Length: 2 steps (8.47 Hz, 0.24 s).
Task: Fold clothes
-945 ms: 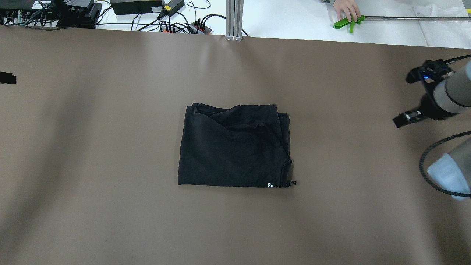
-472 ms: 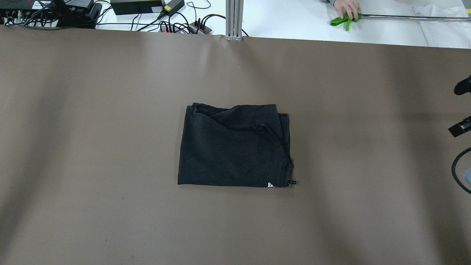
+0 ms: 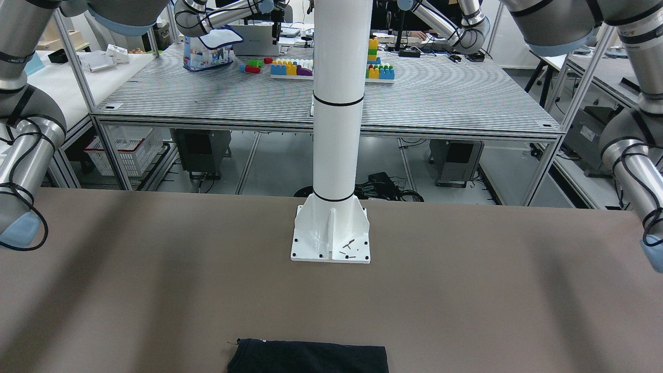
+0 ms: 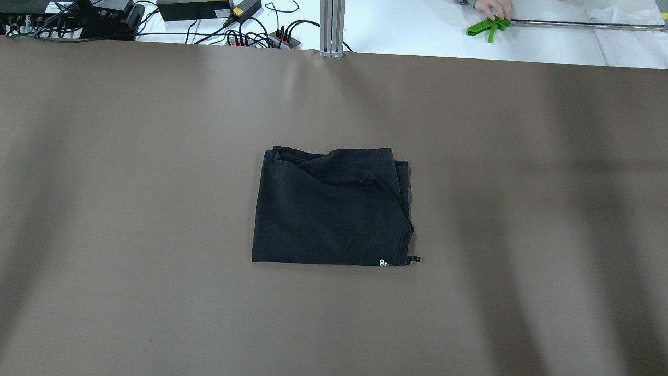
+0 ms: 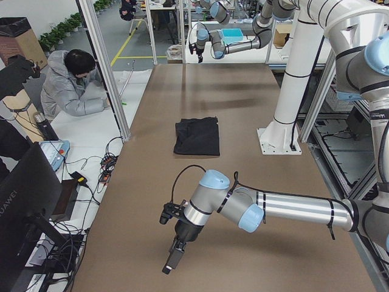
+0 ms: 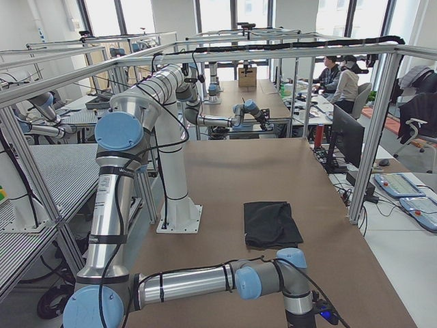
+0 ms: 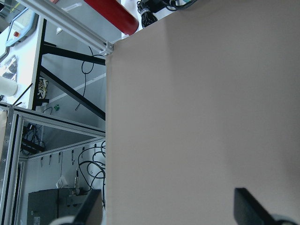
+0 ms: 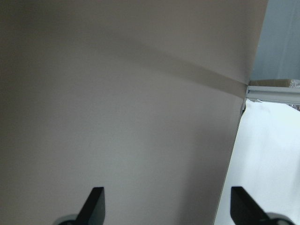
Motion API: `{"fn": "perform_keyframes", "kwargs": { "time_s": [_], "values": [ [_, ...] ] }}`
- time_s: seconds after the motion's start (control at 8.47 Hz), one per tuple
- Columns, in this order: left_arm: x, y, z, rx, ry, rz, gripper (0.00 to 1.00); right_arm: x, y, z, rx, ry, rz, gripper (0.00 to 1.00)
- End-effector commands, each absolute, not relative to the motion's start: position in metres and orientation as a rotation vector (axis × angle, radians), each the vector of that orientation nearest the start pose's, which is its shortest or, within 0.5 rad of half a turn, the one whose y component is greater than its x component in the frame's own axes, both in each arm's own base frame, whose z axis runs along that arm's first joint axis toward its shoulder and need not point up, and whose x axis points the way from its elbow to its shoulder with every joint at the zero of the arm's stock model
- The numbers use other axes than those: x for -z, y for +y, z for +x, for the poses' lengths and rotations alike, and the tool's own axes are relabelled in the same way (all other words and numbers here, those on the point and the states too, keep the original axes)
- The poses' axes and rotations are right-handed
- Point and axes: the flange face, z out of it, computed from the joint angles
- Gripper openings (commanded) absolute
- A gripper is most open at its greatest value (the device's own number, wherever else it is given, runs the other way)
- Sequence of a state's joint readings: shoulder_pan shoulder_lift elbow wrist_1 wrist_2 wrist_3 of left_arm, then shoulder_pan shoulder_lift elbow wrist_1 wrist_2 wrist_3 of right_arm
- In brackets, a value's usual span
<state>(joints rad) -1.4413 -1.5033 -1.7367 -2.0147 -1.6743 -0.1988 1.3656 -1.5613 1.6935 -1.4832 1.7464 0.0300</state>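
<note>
A white plastic lattice basket (image 3: 127, 150) sat on the floor under the rear striped workbench; its contents could not be made out. On that workbench stood a blue-and-white patterned bag (image 3: 211, 47), mouth up, contents hidden, beside a row of coloured toy bricks (image 3: 292, 67).

The plain black fabric garment (image 4: 330, 211) lay folded into a rough rectangle at the middle of the brown matte table (image 4: 130, 156), its far layers rumpled, with a small white mark (image 4: 383, 262) and a small black tag (image 4: 414, 259) at its near right corner. Nothing touched it, and both arms were well apart from it.

The left pincer (image 7: 167, 191) hung released over bare table by the table's edge, its two black fingers (image 7: 91, 206) wide apart with nothing between them. The right pincer (image 8: 167, 189) was likewise released and held nothing, over bare table at the opposite end.

The white pedestal column (image 3: 337, 129) rose from a bolted base plate (image 3: 311, 243) carrying a few small dark bits (image 3: 349, 247). Beyond the far edge were black cables and power strips (image 4: 250, 36), an aluminium post (image 4: 332, 28), and a person's hand (image 4: 493, 8) on a green plastic tool (image 4: 485, 28) at the end of a metal rod (image 4: 584, 24).
</note>
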Motion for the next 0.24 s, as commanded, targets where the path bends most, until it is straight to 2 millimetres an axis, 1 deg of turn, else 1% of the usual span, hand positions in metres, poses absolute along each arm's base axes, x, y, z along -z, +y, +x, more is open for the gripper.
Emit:
{"fn": "perform_keyframes", "kwargs": {
  "time_s": [0.0, 0.12],
  "values": [
    [-0.5888, -0.5057, -0.0639, 0.033, 0.171, 0.511, 1.00, -0.6309, -0.5257, 0.0303, 0.211, -0.191, 0.216, 0.94],
    [-0.5887, -0.5059, -0.0645, 0.035, 0.165, 0.513, 1.00, -0.6360, -0.5240, 0.0338, 0.204, -0.190, 0.209, 0.94]
  ]
}}
